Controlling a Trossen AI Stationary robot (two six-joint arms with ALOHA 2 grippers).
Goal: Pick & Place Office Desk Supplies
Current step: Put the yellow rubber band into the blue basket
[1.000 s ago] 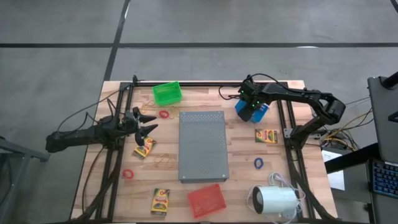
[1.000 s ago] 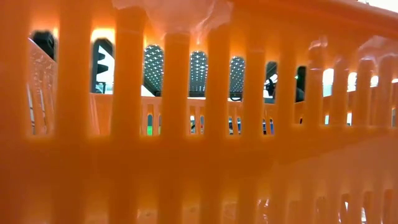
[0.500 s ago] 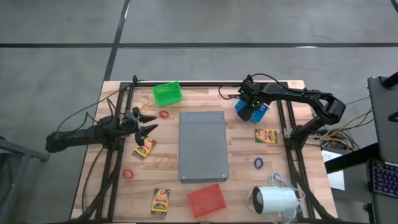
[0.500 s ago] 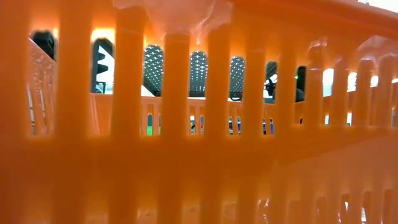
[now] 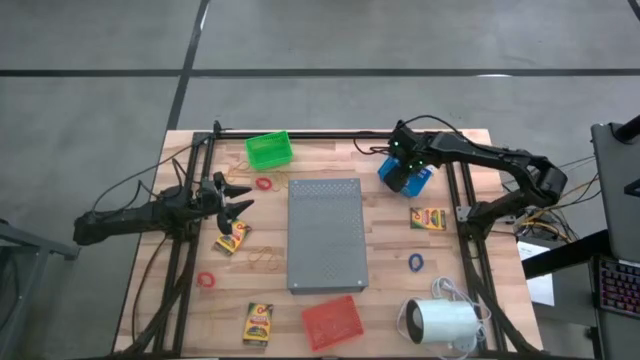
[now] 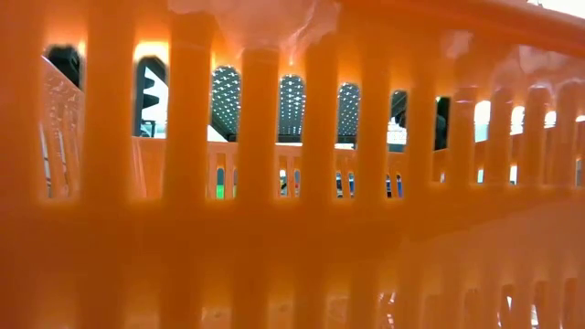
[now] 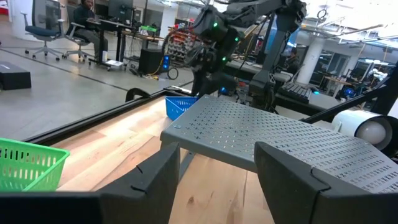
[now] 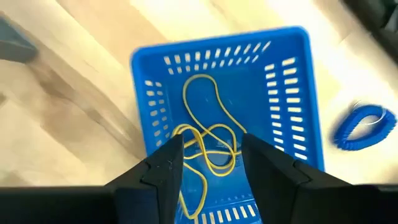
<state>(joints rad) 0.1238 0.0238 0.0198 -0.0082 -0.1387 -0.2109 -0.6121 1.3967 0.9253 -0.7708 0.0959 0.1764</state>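
Note:
My right gripper hangs open, pointing down over a blue basket at the far right. Thin tan rubber bands lie loose on the basket's floor, apart from the fingers. A blue ring lies on the table beside the basket. Yellow crayon boxes lie flat on the table. So do red rings, a blue ring and a tan band. My left gripper waits open and level at the left, holding nothing.
A grey perforated slab stands raised in the table's middle. A green basket is at the far left, a red basket at the near edge, a white cylinder with a cord at the near right. An orange slatted wall fills the low view.
My right gripper has risen a little above the blue basket, staying over it. The rubber bands stay in the basket.

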